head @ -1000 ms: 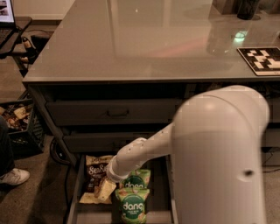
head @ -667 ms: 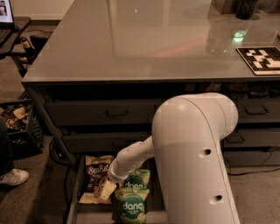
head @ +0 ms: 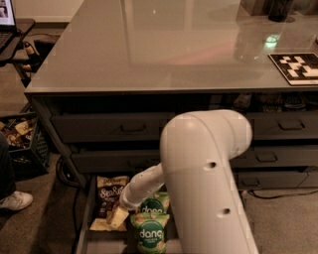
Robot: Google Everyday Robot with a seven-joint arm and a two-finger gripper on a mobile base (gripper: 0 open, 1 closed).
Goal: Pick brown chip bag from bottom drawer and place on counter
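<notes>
The brown chip bag (head: pixel 108 194) lies flat in the left half of the open bottom drawer (head: pixel 83 232), at the foot of the cabinet. My white arm reaches down from the big elbow (head: pixel 208 168) into the drawer. My gripper (head: pixel 119 216) is low over the near right corner of the brown bag, touching or almost touching it. The wrist hides most of the gripper. The counter (head: pixel 164 44) is the glossy grey top above, with light reflections.
Two green "dang" bags (head: pixel 150 233) lie in the drawer right of the brown bag, one behind the other. Shut drawer fronts with bar handles (head: pixel 133 128) are above. A black-and-white tag (head: pixel 298 67) and a dark object (head: pixel 278 9) sit on the counter's far right. A crate (head: pixel 17 134) and a shoe (head: pixel 15 201) are at the left.
The arm's big elbow has swung left across the view and now covers less of the cabinet front. The gripper stays at the brown bag in the drawer.
</notes>
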